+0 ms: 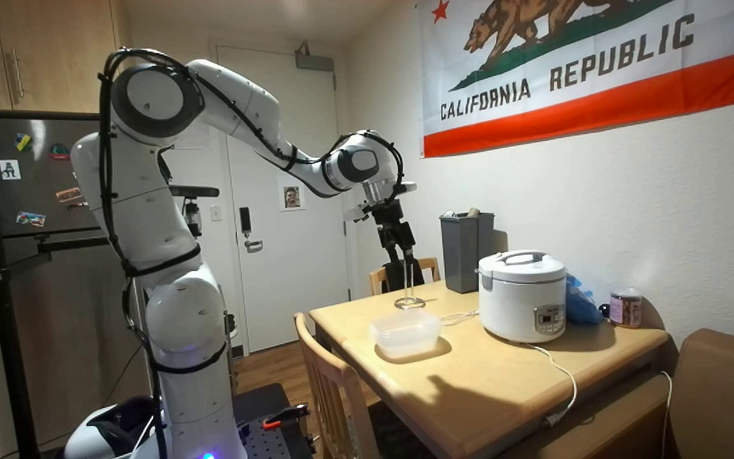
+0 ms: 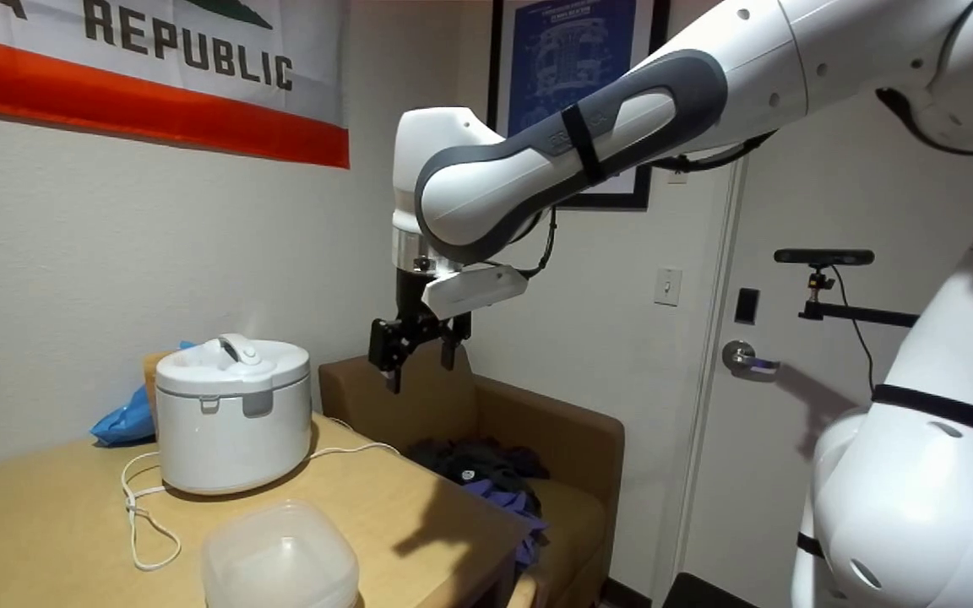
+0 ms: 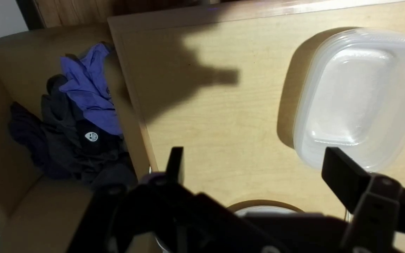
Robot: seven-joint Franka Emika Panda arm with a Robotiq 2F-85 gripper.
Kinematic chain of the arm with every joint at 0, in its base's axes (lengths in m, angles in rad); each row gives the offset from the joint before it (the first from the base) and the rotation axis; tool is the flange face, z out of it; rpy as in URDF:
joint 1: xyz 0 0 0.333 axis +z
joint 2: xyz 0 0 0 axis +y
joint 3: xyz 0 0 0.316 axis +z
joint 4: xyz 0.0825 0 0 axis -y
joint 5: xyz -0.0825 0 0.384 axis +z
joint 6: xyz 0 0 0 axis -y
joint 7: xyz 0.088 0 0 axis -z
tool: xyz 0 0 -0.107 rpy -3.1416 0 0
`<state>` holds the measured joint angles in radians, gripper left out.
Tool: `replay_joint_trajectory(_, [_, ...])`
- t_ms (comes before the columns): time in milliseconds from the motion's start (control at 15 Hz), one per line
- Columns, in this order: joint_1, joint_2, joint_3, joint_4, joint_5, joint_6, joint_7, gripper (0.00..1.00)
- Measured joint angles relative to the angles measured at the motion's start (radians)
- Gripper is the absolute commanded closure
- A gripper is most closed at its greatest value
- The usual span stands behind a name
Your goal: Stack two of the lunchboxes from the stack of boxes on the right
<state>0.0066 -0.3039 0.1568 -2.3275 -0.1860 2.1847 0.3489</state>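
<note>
The stack of boxes [image 1: 406, 334] is a short nested pile of translucent whitish lunchboxes on the wooden table. It shows in an exterior view at the near edge [image 2: 279, 557] and at the right of the wrist view [image 3: 350, 95], open side up. Layered rims show, but I cannot tell how many boxes are nested. No separate lunchbox shows elsewhere. My gripper [image 2: 421, 374] is open and empty, high above the table and pointing down. In the wrist view its fingers [image 3: 253, 153] are wide apart; the right fingertip overlaps the stack's corner in the picture without touching it.
A white rice cooker [image 1: 522, 299] stands beside the stack, with a white cable [image 2: 142, 515] on the table. A thin wire stand [image 1: 410, 302], grey bin [image 1: 460, 252], blue bag [image 1: 582, 301] and jar [image 1: 626, 309] are also there. A wooden chair [image 1: 335, 370] and armchair [image 2: 554, 431] flank the table.
</note>
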Motion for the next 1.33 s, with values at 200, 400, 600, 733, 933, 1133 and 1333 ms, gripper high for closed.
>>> replay_joint_trajectory(200, [0.027,0.021,0.009,0.021,0.008,0.001,0.000,0.00])
replay_joint_trajectory(400, [0.064,0.077,0.029,0.086,0.016,0.000,0.000,0.00])
replay_joint_trajectory(600, [0.089,0.148,0.044,0.167,0.015,-0.002,-0.001,0.00])
replay_joint_trajectory(733, [0.101,0.185,0.046,0.206,0.011,-0.005,-0.003,0.00])
replay_joint_trajectory(933, [0.102,0.189,0.044,0.206,0.011,-0.005,-0.003,0.00])
replay_joint_trajectory(1133, [0.102,0.190,0.042,0.206,0.011,-0.005,-0.003,0.00])
replay_joint_trajectory(1333, [0.109,0.205,0.043,0.214,0.012,-0.005,-0.002,0.00])
